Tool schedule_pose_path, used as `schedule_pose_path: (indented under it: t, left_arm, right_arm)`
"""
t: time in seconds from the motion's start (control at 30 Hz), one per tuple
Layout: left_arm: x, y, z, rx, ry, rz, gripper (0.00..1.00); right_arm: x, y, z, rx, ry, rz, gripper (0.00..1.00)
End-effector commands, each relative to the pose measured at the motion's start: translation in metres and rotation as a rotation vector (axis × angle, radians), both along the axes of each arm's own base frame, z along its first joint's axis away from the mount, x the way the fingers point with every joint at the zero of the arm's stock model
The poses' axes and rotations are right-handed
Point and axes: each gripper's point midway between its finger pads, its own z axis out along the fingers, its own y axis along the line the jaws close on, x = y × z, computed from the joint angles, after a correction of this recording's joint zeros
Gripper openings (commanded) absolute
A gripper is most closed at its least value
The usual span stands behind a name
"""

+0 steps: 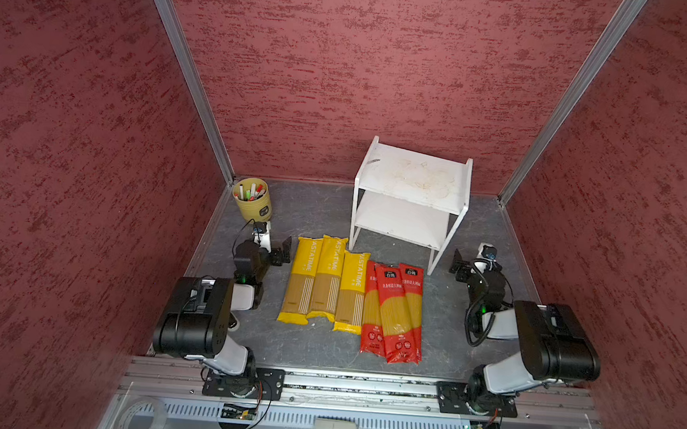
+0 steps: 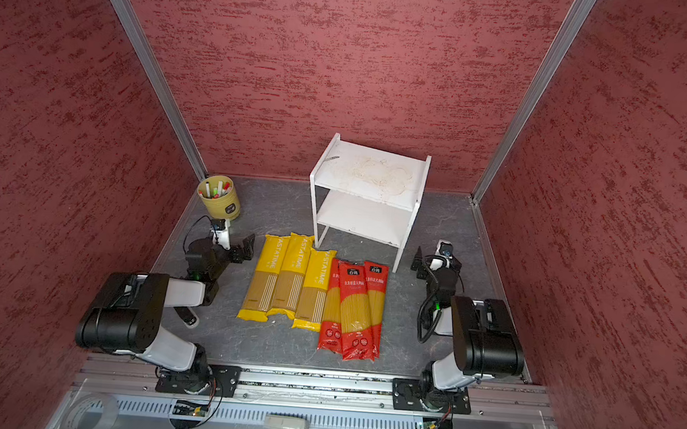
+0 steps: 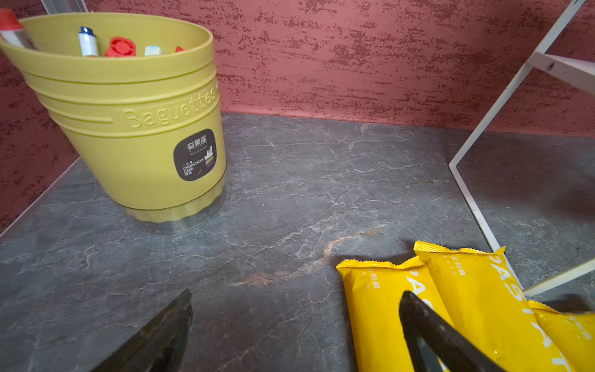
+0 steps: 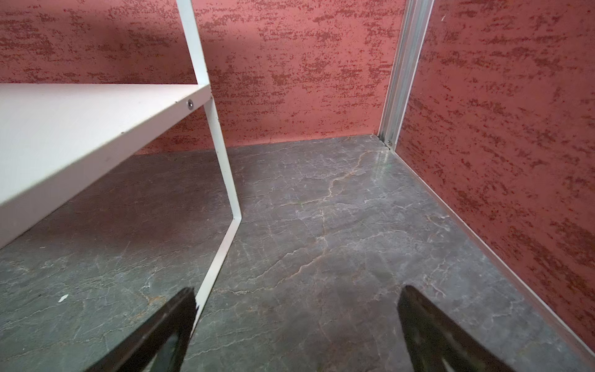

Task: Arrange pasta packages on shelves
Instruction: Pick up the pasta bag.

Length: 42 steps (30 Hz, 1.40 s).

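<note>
**Operator:** Where are the pasta packages [image 1: 350,294] relative to the shelves [image 1: 394,167]?

**Technician:** All six lie flat on the bench [image 1: 321,218], in front of the shelves. The three yellow packages [image 1: 326,282] lie side by side off the shelves' front-left leg. The three red packages [image 1: 394,310] overlap one another before the shelves' front edge, just beside the yellow row.

**Operator:** Claw status?

**Technician:** Left claw [image 3: 296,293]: released, jaws spread wide, grasping nothing. It sits left of the shelves, beside the far ends of the yellow packages. Right claw [image 4: 297,290]: released, jaws spread wide, grasping nothing. It sits just right of the shelves' front-right leg.

**Operator:** Other items?

**Technician:** A yellow cup of markers [image 1: 252,198] stands on the bench, well left of the shelves.
</note>
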Motion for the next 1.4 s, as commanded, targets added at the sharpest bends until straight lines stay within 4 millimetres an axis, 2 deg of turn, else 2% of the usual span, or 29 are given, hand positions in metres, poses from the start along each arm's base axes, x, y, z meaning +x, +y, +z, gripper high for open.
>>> schedule_pose_path:
  t: [0.0,1.13,1.23,1.37]
  left_arm:
    - [0.005,0.002,0.005,0.003,-0.018,0.001,0.99]
    - [0.005,0.002,0.005,0.003,-0.019,0.001,1.00]
    - [0.005,0.003,0.005,0.001,-0.019,0.004,0.99]
    - [0.005,0.006,0.005,-0.016,-0.014,0.008,0.99]
  right_arm:
    - [0.005,-0.002,0.013,-0.006,-0.048,-0.016,0.99]
    - [0.005,-0.002,0.012,0.000,-0.045,-0.020,0.99]
    - [0.004,-0.012,0.014,0.014,-0.053,-0.078,0.99]
    - [0.002,-0.016,0.014,0.017,-0.059,-0.102,0.99]
